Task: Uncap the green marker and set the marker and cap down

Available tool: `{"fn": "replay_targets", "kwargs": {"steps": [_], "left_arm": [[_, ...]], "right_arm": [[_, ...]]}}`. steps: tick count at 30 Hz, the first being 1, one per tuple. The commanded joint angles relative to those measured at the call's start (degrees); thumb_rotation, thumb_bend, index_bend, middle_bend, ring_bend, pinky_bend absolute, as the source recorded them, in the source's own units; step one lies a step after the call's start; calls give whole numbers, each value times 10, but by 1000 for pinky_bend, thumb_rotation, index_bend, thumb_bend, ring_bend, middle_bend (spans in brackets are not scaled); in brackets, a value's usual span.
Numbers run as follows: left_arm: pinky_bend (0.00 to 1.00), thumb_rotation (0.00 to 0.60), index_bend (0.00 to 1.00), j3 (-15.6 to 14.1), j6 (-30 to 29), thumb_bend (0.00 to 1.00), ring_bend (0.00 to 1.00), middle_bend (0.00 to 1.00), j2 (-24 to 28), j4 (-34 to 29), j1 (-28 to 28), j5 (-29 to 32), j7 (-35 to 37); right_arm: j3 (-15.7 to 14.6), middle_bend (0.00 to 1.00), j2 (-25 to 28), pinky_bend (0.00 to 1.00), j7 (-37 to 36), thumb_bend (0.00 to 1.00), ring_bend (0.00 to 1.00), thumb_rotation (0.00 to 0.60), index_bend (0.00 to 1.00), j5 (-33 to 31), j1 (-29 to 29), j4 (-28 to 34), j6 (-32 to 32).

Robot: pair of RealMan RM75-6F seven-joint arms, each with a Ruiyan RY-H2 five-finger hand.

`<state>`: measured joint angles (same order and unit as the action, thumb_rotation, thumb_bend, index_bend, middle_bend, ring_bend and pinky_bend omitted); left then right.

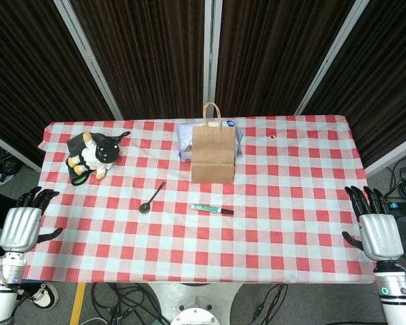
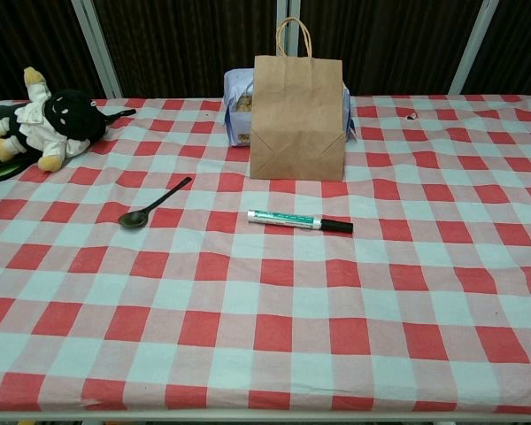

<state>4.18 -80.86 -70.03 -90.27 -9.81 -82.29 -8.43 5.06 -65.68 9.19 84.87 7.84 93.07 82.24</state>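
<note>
The green marker [image 1: 212, 210] [image 2: 298, 221] lies flat near the middle of the checked table, its black cap pointing to the right and still on the barrel. My left hand [image 1: 24, 222] hovers at the table's left edge, fingers spread and holding nothing. At the right edge my right hand [image 1: 375, 223] is likewise spread and holds nothing. Both hands are far from the marker. Neither hand shows in the chest view.
A brown paper bag [image 1: 212, 150] [image 2: 298, 115] stands behind the marker, with a plastic package [image 1: 185, 140] behind it. A dark spoon [image 1: 151, 198] [image 2: 152, 205] lies left of the marker. A plush toy [image 1: 93, 154] [image 2: 46, 118] sits at the back left.
</note>
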Motion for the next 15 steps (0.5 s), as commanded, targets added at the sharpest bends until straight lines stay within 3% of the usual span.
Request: {"fn": "replay_targets", "kwargs": {"steps": [1,15], "left_arm": [[209,600,210,0,0,67,117,201,0,-1,0,0,0],[215,600,209,13,30,67,117,203,-3,14,-25,12,12]], "right_arm": [[-1,90,-1,0,-1,26,0,600,0,0,0,-1,-2],[-1,89,-10,0,9,26,0,600,0,-9,11,-2,-18]]}}
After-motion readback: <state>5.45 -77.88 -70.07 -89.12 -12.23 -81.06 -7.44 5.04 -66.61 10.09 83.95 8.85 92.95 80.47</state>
